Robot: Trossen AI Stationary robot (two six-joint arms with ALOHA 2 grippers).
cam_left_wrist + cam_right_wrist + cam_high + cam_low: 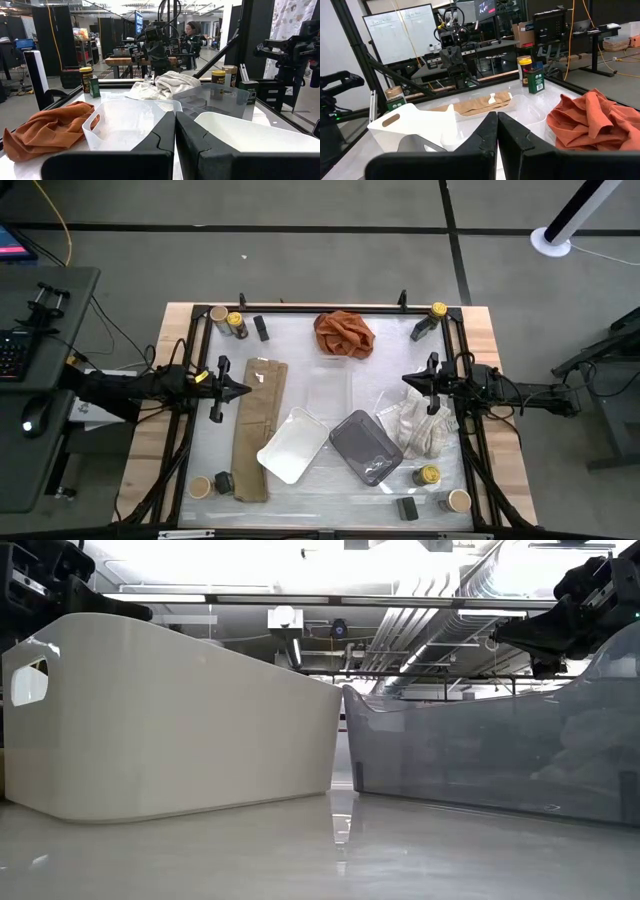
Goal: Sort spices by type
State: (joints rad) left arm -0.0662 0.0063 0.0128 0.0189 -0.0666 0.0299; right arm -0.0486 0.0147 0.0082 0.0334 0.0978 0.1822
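Observation:
The spices stand in the table's corners in the high view. A tan-lidded jar (218,314), a yellow-lidded jar (236,323) and a black box (261,328) are far left. A yellow-lidded jar (438,310) and a black box (420,330) are far right. A tan-lidded jar (200,486) and a black box (223,482) are near left. A yellow-lidded jar (428,476), a black box (406,507) and a tan-lidded jar (458,500) are near right. My left gripper (247,390) (175,116) and right gripper (405,378) (497,116) hover shut, facing each other across the middle.
A white tray (295,444) and a grey tray (367,447) sit side by side near the middle, with a clear tray (328,393) behind them. An orange cloth (344,333) lies far centre, a tan cloth (260,428) left and a white cloth (418,425) right. A black frame rims the table.

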